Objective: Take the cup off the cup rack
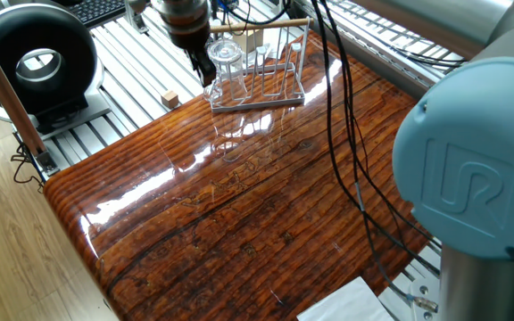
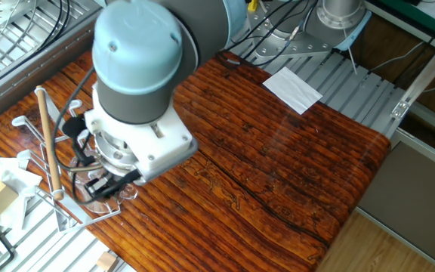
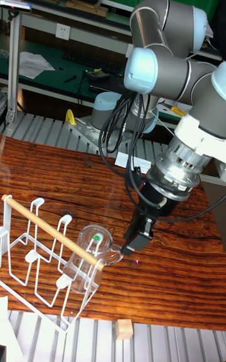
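While the cup hangs upside down and tilted on a peg at the end of the cup rack, its base carries a small round green sticker whose writing is too small to read. At about three o'clock from the cup in the tall fixed view, the end effector sits right at the glass; whether its fingers grip it I cannot tell. A pale dowel tops the rack. On the glossy wooden worktop a white sheet of paper lies well apart. Black cables trail over the wood. A small wooden block rests just beyond the worktop's edge. Bold "UR" lettering marks the arm's blue cap.
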`<state>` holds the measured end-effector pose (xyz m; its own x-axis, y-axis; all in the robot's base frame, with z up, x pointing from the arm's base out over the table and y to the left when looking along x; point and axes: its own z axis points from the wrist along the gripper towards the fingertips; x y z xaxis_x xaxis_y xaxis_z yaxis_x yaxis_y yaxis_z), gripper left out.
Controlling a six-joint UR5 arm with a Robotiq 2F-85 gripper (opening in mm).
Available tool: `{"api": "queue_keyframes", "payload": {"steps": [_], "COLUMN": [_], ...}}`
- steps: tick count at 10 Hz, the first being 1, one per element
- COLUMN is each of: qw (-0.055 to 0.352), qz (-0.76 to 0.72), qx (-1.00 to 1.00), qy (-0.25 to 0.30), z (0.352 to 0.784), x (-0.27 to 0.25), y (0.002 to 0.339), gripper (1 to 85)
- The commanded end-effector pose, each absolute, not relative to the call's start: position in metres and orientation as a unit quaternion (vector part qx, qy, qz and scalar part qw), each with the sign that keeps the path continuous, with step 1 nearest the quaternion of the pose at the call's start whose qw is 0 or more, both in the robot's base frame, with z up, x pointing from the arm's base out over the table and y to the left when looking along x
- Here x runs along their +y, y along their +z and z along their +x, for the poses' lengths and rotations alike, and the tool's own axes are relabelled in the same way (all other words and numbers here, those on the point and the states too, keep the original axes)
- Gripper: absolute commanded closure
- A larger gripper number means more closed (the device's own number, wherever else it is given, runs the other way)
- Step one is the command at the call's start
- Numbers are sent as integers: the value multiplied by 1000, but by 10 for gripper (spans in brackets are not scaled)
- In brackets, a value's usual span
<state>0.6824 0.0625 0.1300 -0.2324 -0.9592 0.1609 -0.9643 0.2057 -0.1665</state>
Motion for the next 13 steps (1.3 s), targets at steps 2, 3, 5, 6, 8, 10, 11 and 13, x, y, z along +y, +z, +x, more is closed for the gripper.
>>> {"api": "queue_keyframes", "payload": {"steps": [2,3,5,6,8,10,11,13], "qw": [12,10,10,13,12,12,11,8], "qz": [629,639,659,667,676,680,680,680], "qx": [-769,-760,-741,-733,-724,-720,-720,-720], "qy": [111,115,128,135,137,138,138,141], "z": [676,679,685,686,688,688,688,689], "x": [64,62,52,48,49,49,50,52], "y": [112,109,105,105,106,105,103,99], "gripper": [410,410,410,410,410,410,410,410]}}
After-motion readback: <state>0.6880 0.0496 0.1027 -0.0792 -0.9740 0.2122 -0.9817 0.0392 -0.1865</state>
